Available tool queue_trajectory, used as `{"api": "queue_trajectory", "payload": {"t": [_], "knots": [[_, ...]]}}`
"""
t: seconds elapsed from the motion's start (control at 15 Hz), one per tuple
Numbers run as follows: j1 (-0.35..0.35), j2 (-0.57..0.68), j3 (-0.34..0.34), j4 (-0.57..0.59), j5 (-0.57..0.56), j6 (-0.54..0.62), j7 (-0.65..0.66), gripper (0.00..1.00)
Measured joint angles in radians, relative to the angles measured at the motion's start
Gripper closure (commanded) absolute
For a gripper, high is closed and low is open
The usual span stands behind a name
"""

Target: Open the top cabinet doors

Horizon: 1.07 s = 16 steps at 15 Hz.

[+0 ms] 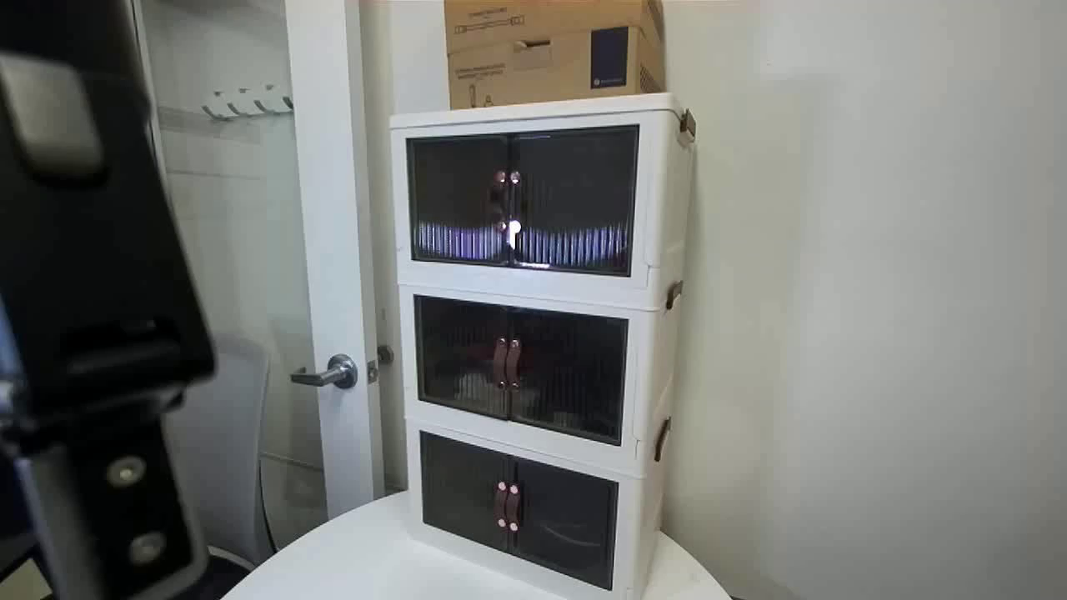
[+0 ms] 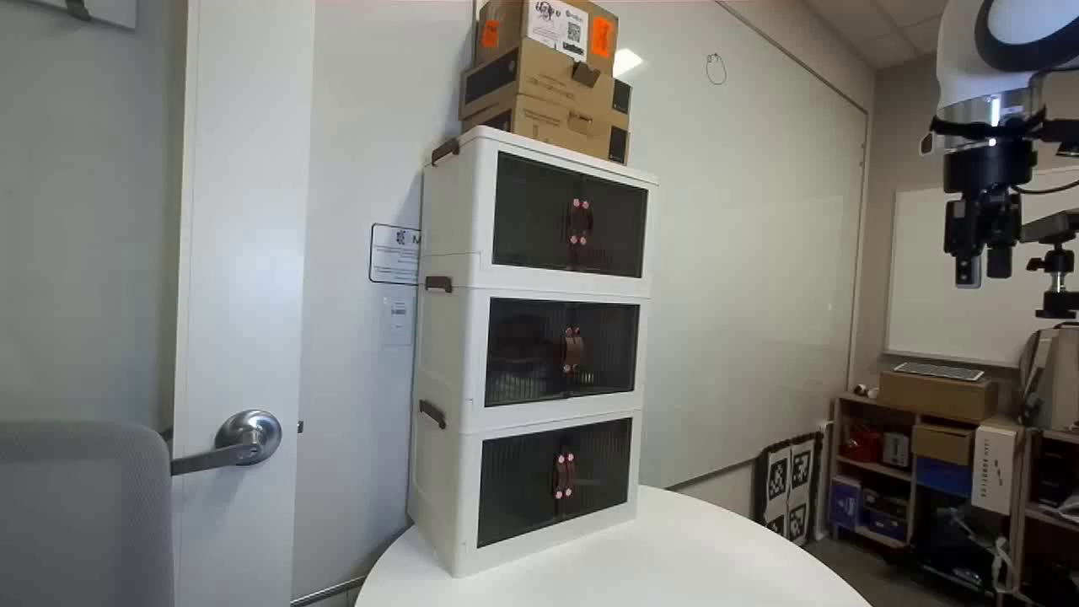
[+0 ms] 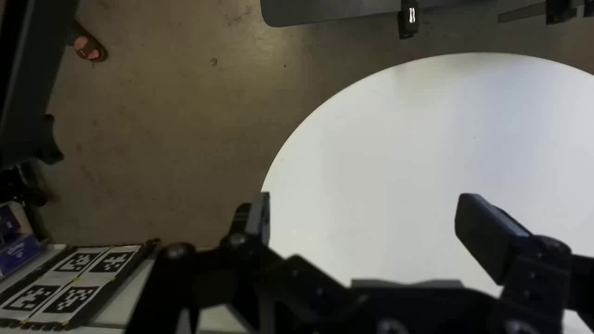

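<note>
Cabinet [image 2: 455,354], white, 3 tiers: upright on a round white surface [image 2: 691,565]. Cardboard boxes [image 2: 544,76], 3, stacked on the cabinet's top in an exterior view. Top cabinet doors [image 1: 542,196], 1 pair, dark translucent panels: fronting the uppermost tier of the cabinet; closed in both exterior views. Fingers [image 3: 487,236], 2, black: set wide apart, as the wrist view shows; pointing downward, well apart from the cabinet. Handles [image 2: 587,222], small, brownish, 1 per top door: side by side at the centre seam.
</note>
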Motion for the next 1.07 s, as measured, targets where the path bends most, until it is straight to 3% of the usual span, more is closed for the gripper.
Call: {"api": "queue_trajectory", "payload": {"t": [0.6,1.07], "knots": [[0.017,0.012,0.002,0.004,0.0,0.029,0.007,0.0],[0.046,0.192,0.059,0.09,-0.029,0.38,0.078,0.0]]}}
